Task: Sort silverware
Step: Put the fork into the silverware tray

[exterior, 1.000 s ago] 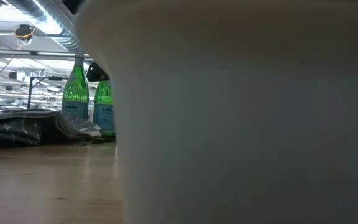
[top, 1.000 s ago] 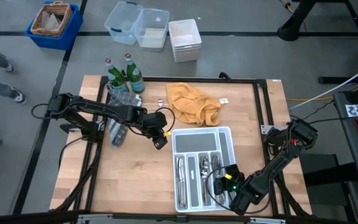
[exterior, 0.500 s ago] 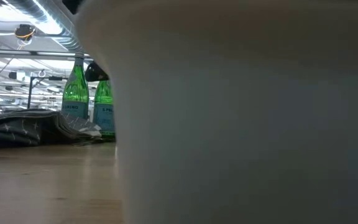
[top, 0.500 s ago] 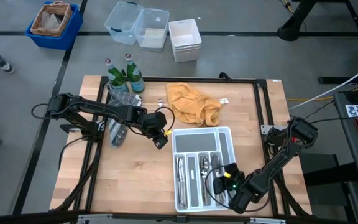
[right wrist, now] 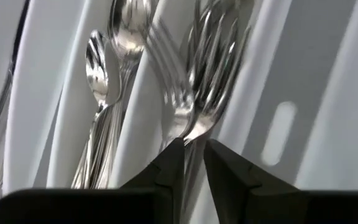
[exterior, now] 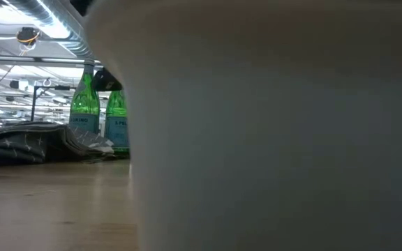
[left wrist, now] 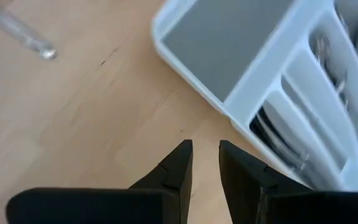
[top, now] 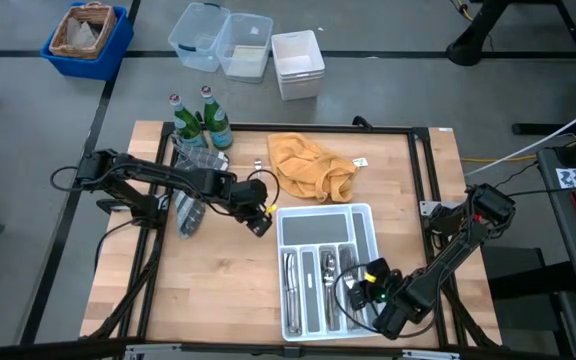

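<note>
The white tray (top: 360, 214) lies on the wooden table and holds the silverware: knives (top: 290, 283) in its left slot, spoons (right wrist: 112, 37) in a middle one, forks (right wrist: 204, 74) on the right. My right gripper (right wrist: 193, 155) hovers open over the forks near the tray's near right corner (top: 366, 280), pointing steeply down; one fork's handle runs under the gap between its fingers. My left gripper (left wrist: 205, 160) stands open over bare wood just off the tray's far left corner (top: 259, 223), with nothing between its fingers. A shiny slim handle end (left wrist: 23, 36) lies on the wood beyond it.
Two green bottles (top: 200, 122) stand at the table's far left, with grey cloth (top: 189, 208) in front of them. A crumpled orange cloth (top: 310, 165) lies beyond the tray. The tray's wall (exterior: 278, 139) fills most of the low view. Bins stand on the floor behind.
My right gripper has risen a little over the fork slot and drawn slightly toward the table's far edge. The forks stay lying in the tray.
</note>
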Robot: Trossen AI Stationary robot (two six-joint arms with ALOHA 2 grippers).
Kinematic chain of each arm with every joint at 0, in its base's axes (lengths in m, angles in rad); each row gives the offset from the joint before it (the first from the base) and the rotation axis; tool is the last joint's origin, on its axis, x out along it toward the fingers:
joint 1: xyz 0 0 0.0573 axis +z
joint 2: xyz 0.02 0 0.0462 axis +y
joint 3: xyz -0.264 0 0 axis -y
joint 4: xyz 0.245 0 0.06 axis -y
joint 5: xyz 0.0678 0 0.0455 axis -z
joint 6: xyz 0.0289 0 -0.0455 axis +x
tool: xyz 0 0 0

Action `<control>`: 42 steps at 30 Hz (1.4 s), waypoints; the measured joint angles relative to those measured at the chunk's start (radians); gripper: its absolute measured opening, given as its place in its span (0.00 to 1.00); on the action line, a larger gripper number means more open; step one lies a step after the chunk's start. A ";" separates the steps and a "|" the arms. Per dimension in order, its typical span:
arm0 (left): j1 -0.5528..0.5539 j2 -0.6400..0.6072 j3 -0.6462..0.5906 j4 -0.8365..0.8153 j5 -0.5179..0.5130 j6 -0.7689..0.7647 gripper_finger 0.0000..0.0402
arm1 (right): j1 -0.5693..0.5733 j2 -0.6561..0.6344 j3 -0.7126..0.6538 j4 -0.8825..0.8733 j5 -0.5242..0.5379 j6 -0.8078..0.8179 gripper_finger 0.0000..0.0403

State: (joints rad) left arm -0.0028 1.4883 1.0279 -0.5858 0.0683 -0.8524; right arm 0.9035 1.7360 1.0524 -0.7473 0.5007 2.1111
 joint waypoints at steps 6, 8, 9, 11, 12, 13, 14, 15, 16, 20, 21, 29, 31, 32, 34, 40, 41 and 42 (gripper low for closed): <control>0.082 0.000 0.000 -0.005 -0.052 -0.159 0.17 | 0.000 -0.079 -0.002 -0.070 0.017 -0.077 0.18; 0.119 0.000 0.000 -0.009 -0.094 -0.168 0.17 | 0.000 -0.111 -0.002 -0.111 0.036 -0.079 0.18; 0.139 0.000 0.000 -0.008 -0.116 -0.184 0.17 | 0.000 -0.129 -0.002 -0.133 0.044 -0.079 0.18; 0.186 0.000 0.000 -0.008 -0.151 -0.191 0.17 | 0.000 -0.162 -0.002 -0.178 0.067 -0.079 0.18; 0.211 0.000 0.000 -0.009 -0.165 -0.191 0.17 | 0.000 -0.179 -0.002 -0.204 0.081 -0.079 0.18; 0.234 0.000 0.000 -0.011 -0.175 -0.188 0.17 | 0.000 -0.194 -0.002 -0.229 0.090 -0.079 0.18; 0.256 0.004 0.000 -0.011 -0.184 -0.188 0.17 | -0.001 -0.211 -0.002 -0.253 0.098 -0.080 0.18; 0.277 0.009 0.000 -0.011 -0.189 -0.188 0.17 | -0.002 -0.229 -0.001 -0.281 0.108 -0.080 0.18; 0.295 0.017 0.000 -0.011 -0.190 -0.187 0.17 | -0.008 -0.245 -0.001 -0.304 0.116 -0.080 0.18; 0.347 0.074 0.000 0.002 -0.190 -0.149 0.17 | -0.052 -0.318 -0.001 -0.403 0.118 -0.106 0.18; 0.358 0.090 0.000 0.002 -0.189 -0.136 0.17 | -0.068 -0.337 -0.001 -0.422 0.118 -0.130 0.18; 0.456 0.214 0.000 0.036 -0.189 -0.109 0.17 | -0.218 -0.469 0.000 -0.488 0.117 -0.390 0.18; 0.471 0.237 0.000 0.078 -0.188 -0.094 0.17 | -0.257 -0.492 0.000 -0.488 0.117 -0.451 0.18; 0.477 0.247 0.000 0.099 -0.186 -0.083 0.17 | -0.277 -0.502 0.000 -0.488 0.117 -0.478 0.18; 0.483 0.265 0.000 0.145 -0.183 -0.071 0.17 | -0.319 -0.517 0.001 -0.488 0.117 -0.526 0.18; 0.483 0.284 0.000 0.167 -0.183 -0.065 0.17 | -0.422 -0.545 0.001 -0.486 0.082 -0.656 0.18; 0.483 0.284 0.000 0.156 -0.183 -0.066 0.17 | -0.436 -0.546 0.001 -0.486 0.073 -0.681 0.18; 0.481 0.284 0.000 0.141 -0.183 -0.074 0.17 | -0.450 -0.546 0.001 -0.486 0.065 -0.696 0.18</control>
State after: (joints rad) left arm 0.4779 1.7725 1.0279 -0.4444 -0.1150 -0.9266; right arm 0.4536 1.1900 1.0531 -1.2334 0.5653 1.4151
